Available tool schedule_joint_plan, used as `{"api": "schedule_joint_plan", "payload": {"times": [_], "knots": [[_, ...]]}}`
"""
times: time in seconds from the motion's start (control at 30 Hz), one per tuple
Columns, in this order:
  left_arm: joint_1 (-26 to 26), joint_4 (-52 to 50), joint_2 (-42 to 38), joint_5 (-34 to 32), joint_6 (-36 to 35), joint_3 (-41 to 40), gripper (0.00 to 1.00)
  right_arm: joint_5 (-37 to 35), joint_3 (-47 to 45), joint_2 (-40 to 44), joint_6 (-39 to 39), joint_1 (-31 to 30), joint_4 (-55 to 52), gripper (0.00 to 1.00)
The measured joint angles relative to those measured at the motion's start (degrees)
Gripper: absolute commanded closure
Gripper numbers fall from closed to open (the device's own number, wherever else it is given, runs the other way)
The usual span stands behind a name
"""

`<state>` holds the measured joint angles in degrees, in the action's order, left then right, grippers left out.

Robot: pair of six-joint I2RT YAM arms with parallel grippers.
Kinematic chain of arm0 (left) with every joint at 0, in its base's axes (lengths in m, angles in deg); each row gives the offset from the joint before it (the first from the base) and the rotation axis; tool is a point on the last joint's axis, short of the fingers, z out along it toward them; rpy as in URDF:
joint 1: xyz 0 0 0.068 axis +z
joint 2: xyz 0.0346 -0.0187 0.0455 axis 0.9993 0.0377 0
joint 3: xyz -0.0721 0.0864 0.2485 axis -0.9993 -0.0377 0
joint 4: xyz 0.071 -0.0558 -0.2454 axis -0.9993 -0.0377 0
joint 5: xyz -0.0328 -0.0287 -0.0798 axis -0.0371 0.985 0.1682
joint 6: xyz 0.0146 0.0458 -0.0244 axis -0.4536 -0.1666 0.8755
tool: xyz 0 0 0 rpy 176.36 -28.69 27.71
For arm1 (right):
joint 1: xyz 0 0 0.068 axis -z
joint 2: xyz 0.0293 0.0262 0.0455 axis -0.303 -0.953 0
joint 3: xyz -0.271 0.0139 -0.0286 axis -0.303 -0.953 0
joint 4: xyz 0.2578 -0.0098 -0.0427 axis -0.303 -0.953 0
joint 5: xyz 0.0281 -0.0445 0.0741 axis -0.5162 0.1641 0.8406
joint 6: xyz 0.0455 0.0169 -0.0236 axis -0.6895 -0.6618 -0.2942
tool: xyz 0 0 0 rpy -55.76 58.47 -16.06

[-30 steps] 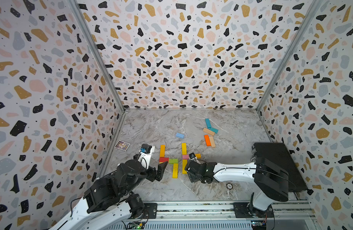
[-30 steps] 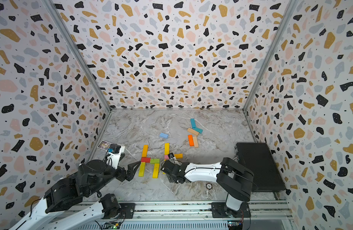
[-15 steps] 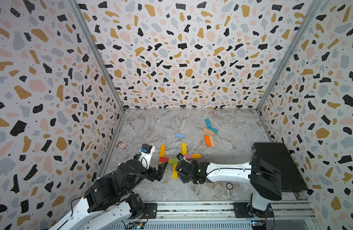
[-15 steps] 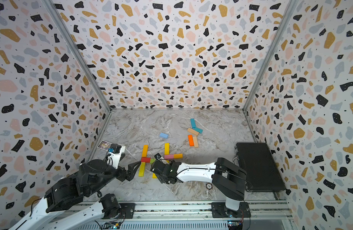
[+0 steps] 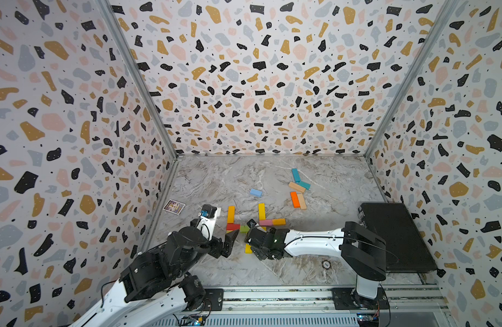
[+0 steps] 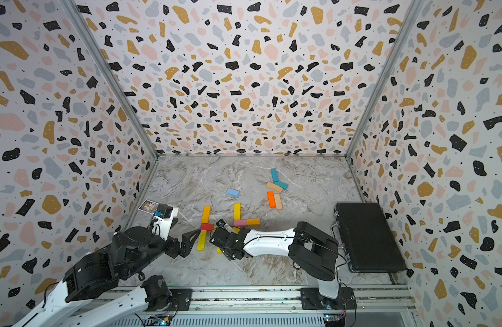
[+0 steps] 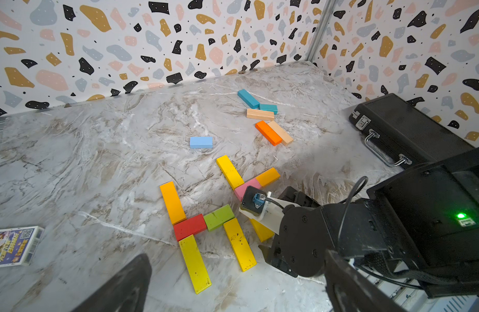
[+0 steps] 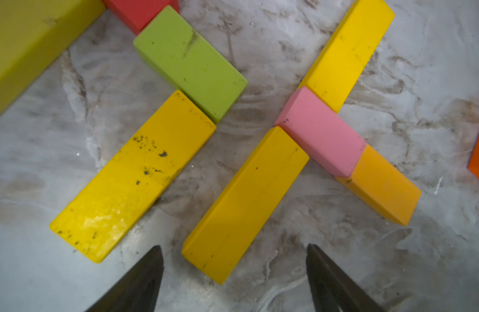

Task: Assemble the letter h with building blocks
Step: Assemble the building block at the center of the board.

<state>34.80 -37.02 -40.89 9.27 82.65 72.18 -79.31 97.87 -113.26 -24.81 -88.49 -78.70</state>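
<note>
In both top views we look down from high at the front over the whole worktop (image 5: 221, 175). Our left wrist view slants across it; our right wrist view sits close above the blocks (image 8: 246, 200), which all views share.

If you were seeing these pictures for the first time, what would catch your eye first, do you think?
The bright blocks laid flat in a letter-like figure near the table's front stand out first, with the right gripper poised open at one yellow bar. Farther back lies a loose cluster of teal, tan and orange blocks, and a black case sits on the table's right side.
</note>
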Motion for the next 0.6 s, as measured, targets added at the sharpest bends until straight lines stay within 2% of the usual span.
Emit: {"api": "schedule_joint_plan", "payload": {"times": [0.6], "knots": [[0.0, 0.0, 0.0, 0.0, -0.59, 0.0, 0.01, -1.66, 2.47, -3.02, -0.31, 1.25, -1.55, 0.16]]}}
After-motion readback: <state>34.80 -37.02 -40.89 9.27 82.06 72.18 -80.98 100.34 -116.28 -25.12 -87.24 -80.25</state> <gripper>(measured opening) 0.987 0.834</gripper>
